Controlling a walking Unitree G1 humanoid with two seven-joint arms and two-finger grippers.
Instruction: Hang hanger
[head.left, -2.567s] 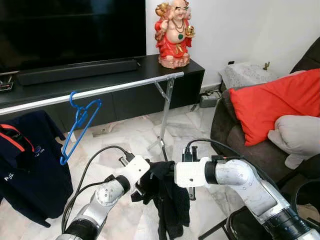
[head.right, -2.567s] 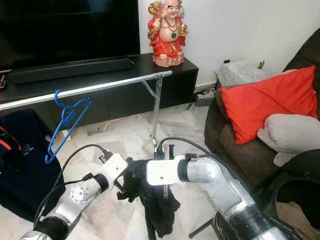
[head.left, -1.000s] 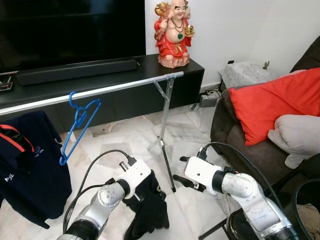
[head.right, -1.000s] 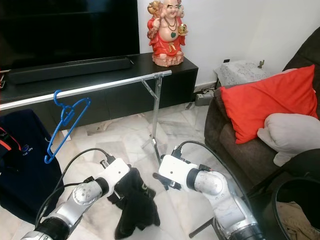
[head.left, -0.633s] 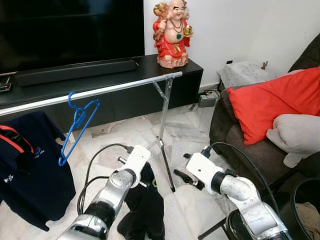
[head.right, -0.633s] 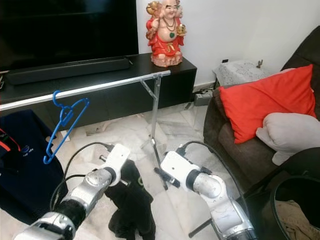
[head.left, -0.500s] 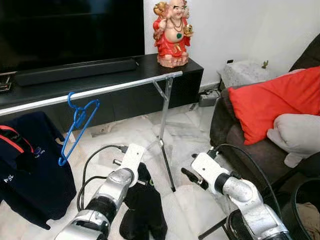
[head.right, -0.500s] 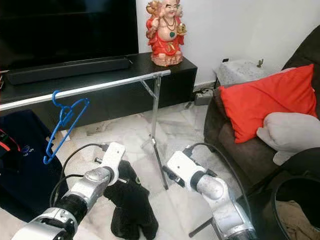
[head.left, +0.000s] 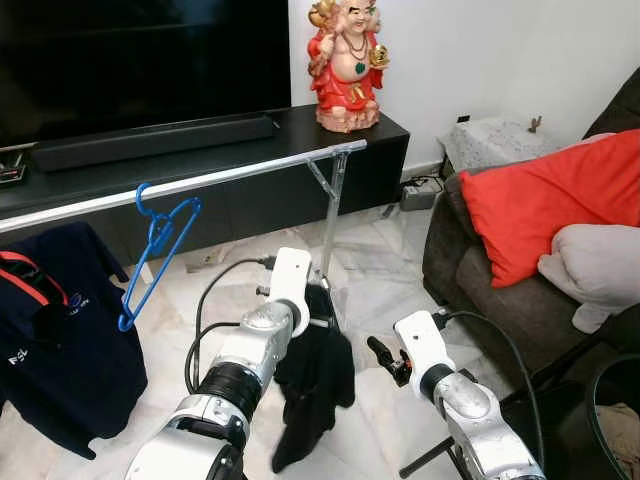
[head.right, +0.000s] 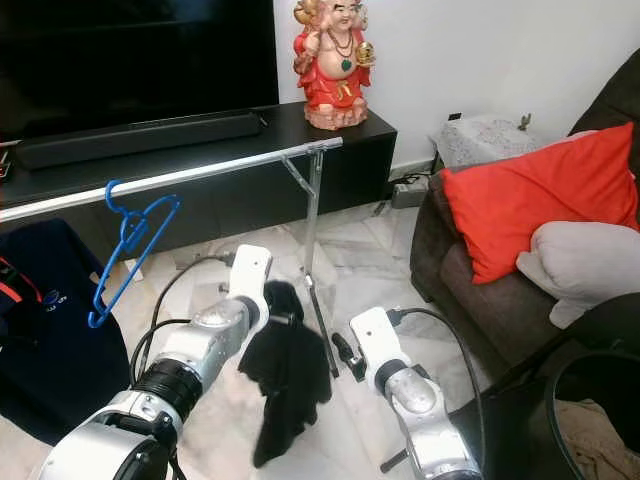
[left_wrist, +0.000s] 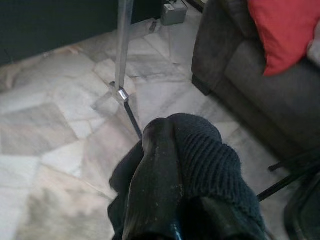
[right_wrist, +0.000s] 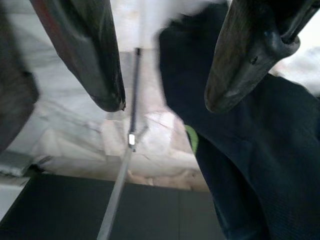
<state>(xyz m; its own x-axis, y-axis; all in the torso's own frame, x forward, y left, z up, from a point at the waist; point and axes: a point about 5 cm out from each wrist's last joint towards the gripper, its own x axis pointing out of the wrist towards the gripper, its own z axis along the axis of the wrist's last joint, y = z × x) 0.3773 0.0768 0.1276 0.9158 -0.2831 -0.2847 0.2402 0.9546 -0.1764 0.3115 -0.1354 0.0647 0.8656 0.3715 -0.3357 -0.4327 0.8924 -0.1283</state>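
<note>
Black garment (head.left: 315, 385) hides L gripper's fingers (left_wrist: 155, 185); rail (head.left: 60, 207) cut off.

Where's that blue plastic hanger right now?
The blue plastic hanger hangs on the silver clothes rail, on the robot's left, beside the navy shirt.

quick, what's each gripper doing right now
Left gripper: shut on the black garment.
Right gripper: open, holding nothing.
</note>
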